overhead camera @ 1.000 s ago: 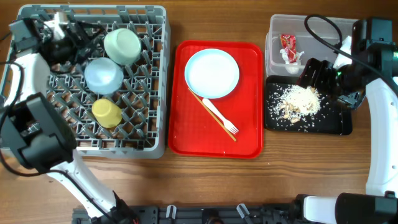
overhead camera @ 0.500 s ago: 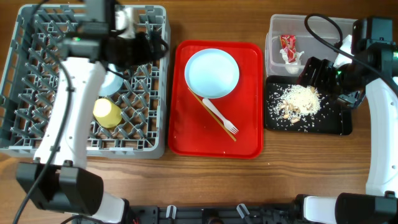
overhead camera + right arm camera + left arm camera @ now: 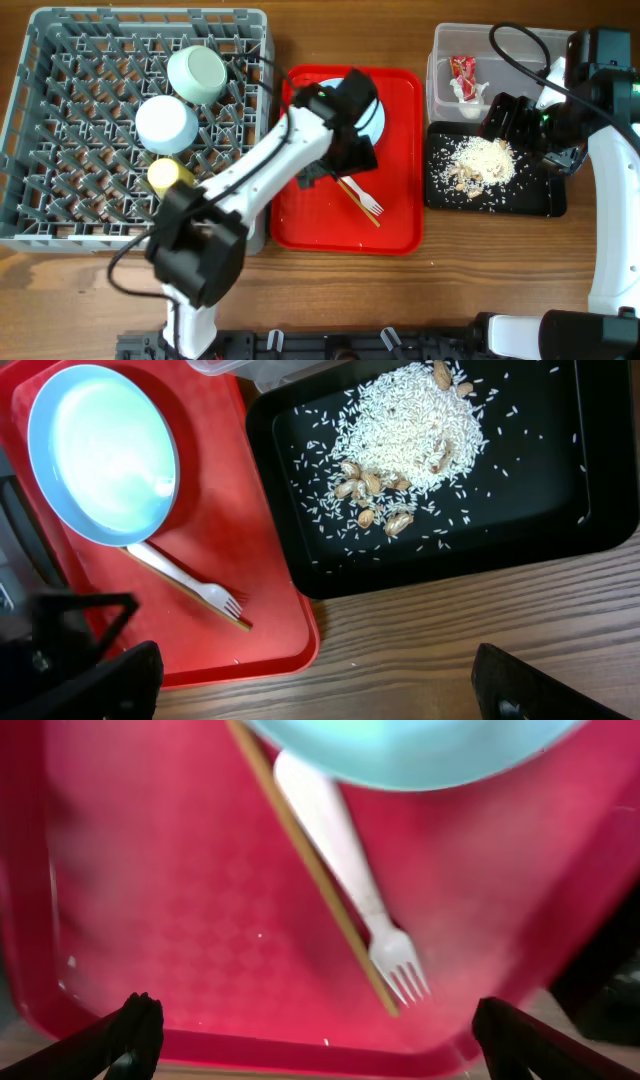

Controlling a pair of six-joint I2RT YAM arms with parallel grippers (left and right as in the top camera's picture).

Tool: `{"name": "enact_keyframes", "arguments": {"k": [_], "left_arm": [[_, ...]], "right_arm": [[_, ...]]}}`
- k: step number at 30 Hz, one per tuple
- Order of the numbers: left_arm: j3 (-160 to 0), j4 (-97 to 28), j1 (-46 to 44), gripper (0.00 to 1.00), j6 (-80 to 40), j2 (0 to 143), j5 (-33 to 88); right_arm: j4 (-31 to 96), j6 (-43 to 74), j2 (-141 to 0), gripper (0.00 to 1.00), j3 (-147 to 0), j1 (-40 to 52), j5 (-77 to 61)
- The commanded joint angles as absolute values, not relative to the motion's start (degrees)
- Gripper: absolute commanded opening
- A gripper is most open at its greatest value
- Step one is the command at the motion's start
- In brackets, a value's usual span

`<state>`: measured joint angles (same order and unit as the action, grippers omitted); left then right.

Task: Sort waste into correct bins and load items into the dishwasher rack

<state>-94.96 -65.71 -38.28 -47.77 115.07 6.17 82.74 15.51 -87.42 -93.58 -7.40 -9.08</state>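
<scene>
One grey plastic dishwasher rack, square and full of pegs, is seen at the left edge of the counter. Two round pale cups and one small yellow cup are held in it.

One flat red tray is set in the middle. On it are found one smooth round plate, one white plastic fork and one thin wooden stick, laid right beside the fork.

One crumpled wrapper is seen in the one clear tub at the back right corner. One heap of white rice grains is spread in the one black tray just in front of it.

The left gripper is held over the red tray, its fingers wide apart. The right gripper is held by the black tray, its fingers wide apart too.
</scene>
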Motion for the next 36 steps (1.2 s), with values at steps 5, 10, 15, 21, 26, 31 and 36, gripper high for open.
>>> {"name": "enact_keyframes", "arguments": {"k": [5, 10, 15, 21, 26, 31, 36], "left_arm": [[-94.7, -60.5, -40.7, 0.98, -53.0, 126.0, 3.2], [-94.7, -61.0, -41.8, 0.87, -53.0, 130.9, 3.4], [-94.7, -63.1, -41.8, 0.34, -53.0, 131.0, 3.6], [-94.7, -64.3, -41.8, 0.25, -53.0, 131.0, 3.6], [-94.7, -65.5, -41.6, 0.18, -53.0, 131.0, 3.6], [-94.7, -65.9, -41.6, 0.08, -53.0, 131.0, 3.5], [-94.7, -66.9, -40.7, 0.04, -53.0, 130.3, 3.3]], "right_arm": [[83.2, 15.0, -86.6, 1.0, -94.1, -7.6, -8.3], [83.2, 15.0, -86.6, 1.0, -94.1, -7.6, -8.3], [83.2, 15.0, -86.6, 1.0, -94.1, -7.6, -8.3], [83.4, 15.0, -86.6, 1.0, -94.1, -7.6, -8.3], [83.5, 15.0, -86.6, 1.0, -94.1, -7.6, -8.3], [83.5, 15.0, -86.6, 1.0, -94.1, -7.6, -8.3], [83.5, 15.0, -86.6, 1.0, -94.1, -7.6, -8.3]]}}
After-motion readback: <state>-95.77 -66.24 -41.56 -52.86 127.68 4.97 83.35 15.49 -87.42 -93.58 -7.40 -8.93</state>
